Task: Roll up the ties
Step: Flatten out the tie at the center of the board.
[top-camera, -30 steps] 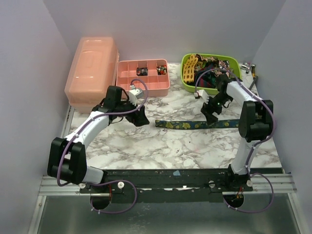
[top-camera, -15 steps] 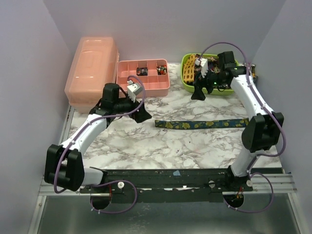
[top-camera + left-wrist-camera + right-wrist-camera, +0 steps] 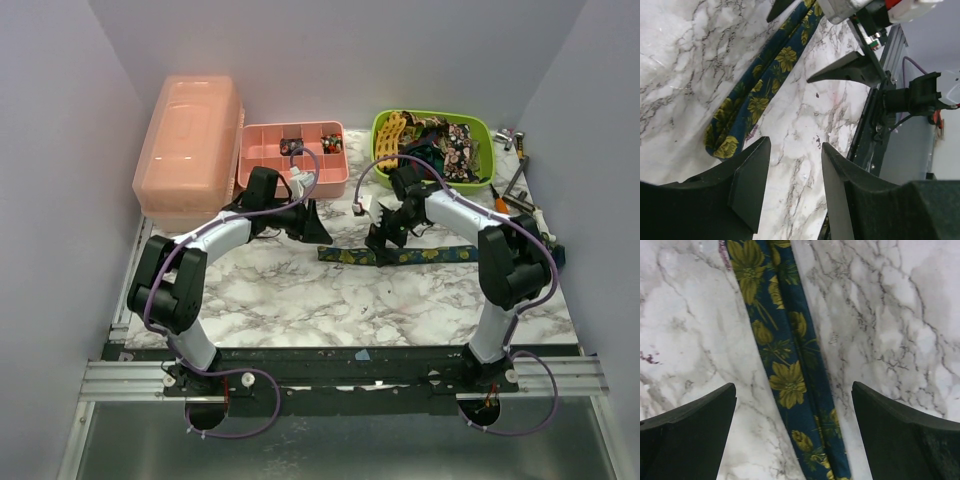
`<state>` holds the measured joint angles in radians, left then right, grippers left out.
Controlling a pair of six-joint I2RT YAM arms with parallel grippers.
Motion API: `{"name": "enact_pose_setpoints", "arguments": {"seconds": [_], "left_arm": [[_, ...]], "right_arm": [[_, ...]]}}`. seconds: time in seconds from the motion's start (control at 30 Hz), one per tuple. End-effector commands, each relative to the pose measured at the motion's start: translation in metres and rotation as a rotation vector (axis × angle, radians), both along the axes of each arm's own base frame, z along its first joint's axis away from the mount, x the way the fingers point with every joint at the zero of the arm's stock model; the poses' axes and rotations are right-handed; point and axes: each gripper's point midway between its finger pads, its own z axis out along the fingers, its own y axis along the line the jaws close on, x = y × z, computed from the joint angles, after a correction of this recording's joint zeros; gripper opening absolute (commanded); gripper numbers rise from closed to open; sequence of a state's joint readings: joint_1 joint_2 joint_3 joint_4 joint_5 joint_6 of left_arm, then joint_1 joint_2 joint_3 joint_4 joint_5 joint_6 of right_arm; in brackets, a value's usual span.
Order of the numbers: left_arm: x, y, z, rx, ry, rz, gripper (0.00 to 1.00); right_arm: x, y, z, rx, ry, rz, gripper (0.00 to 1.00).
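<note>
A dark navy tie with yellow flowers [image 3: 450, 253] lies flat and stretched across the marble table. My right gripper [image 3: 382, 241] is open and hangs just above its left part; in the right wrist view the tie [image 3: 785, 375] runs between the open fingers of the gripper [image 3: 793, 387]. My left gripper [image 3: 316, 226] is open and empty, just left of and behind the tie's left end. In the left wrist view the gripper [image 3: 792, 150] is over bare marble beside that folded end [image 3: 722, 142]. Several more ties fill the green bin [image 3: 480, 130].
A pink compartment tray [image 3: 262, 160] with small items stands behind the left gripper. A large pink lidded box [image 3: 190, 145] stands at the back left. Small tools [image 3: 515, 140] lie along the right edge. The walls close in on both sides.
My right arm has swung from the green bin down to the tie's left part. My left gripper has moved right, toward the tie's left end. The tie has not moved.
</note>
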<state>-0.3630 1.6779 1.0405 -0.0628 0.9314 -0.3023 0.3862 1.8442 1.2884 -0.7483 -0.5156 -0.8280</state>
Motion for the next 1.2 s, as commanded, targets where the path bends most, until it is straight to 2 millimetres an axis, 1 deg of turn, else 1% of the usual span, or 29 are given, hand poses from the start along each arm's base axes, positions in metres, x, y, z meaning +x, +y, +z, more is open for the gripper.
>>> {"name": "enact_pose_setpoints", "arguments": {"seconds": [0.0, 0.1, 0.17, 0.23, 0.33, 0.4, 0.43, 0.53, 0.67, 0.7, 0.8, 0.87, 0.93, 0.97, 1.07, 1.17], "left_arm": [[-0.007, -0.007, 0.012, -0.038, 0.074, -0.017, 0.48], [-0.017, -0.005, 0.009, -0.023, 0.091, -0.069, 0.48], [-0.017, -0.003, 0.006, 0.0, 0.09, -0.08, 0.48], [-0.016, -0.001, 0.003, 0.001, 0.078, -0.06, 0.46], [-0.015, -0.009, 0.001, -0.033, 0.072, -0.05, 0.42], [-0.017, -0.016, 0.0, -0.057, 0.099, -0.056, 0.38], [-0.018, -0.018, -0.002, -0.068, 0.097, -0.053, 0.37], [-0.019, -0.019, -0.014, -0.076, 0.115, -0.018, 0.33], [-0.017, -0.024, -0.024, -0.073, 0.144, 0.004, 0.32], [-0.014, -0.025, -0.027, -0.065, 0.143, 0.011, 0.32], [-0.004, -0.03, -0.034, -0.059, 0.17, 0.018, 0.31], [-0.001, -0.035, -0.038, -0.065, 0.193, 0.003, 0.31], [0.001, -0.038, -0.051, -0.045, 0.222, -0.009, 0.31], [0.003, -0.038, -0.061, -0.032, 0.244, -0.008, 0.3], [0.009, -0.033, -0.084, -0.005, 0.285, 0.019, 0.29], [-0.002, -0.027, -0.107, 0.031, 0.365, 0.027, 0.29]], "right_arm": [[0.023, -0.002, -0.014, -0.018, -0.135, 0.084, 1.0], [0.015, -0.005, -0.027, -0.031, -0.119, 0.135, 1.0], [0.007, -0.005, -0.034, -0.026, -0.087, 0.161, 0.96], [0.0, -0.003, -0.036, -0.007, -0.047, 0.166, 0.85], [-0.009, -0.004, -0.046, -0.012, 0.009, 0.168, 0.61], [-0.011, -0.006, -0.052, -0.03, 0.045, 0.154, 0.53], [-0.012, -0.007, -0.054, -0.035, 0.058, 0.151, 0.51], [-0.017, -0.008, -0.059, -0.044, 0.098, 0.156, 0.44], [-0.02, -0.007, -0.06, -0.044, 0.148, 0.15, 0.42], [-0.02, -0.006, -0.059, -0.042, 0.148, 0.157, 0.4], [-0.024, -0.008, -0.06, -0.048, 0.167, 0.191, 0.39], [-0.027, -0.009, -0.062, -0.051, 0.189, 0.205, 0.38], [-0.026, -0.009, -0.063, -0.054, 0.202, 0.204, 0.38], [-0.027, -0.009, -0.063, -0.053, 0.21, 0.206, 0.38], [-0.028, -0.009, -0.062, -0.052, 0.229, 0.209, 0.37], [-0.03, -0.011, -0.065, -0.055, 0.26, 0.205, 0.37]]}}
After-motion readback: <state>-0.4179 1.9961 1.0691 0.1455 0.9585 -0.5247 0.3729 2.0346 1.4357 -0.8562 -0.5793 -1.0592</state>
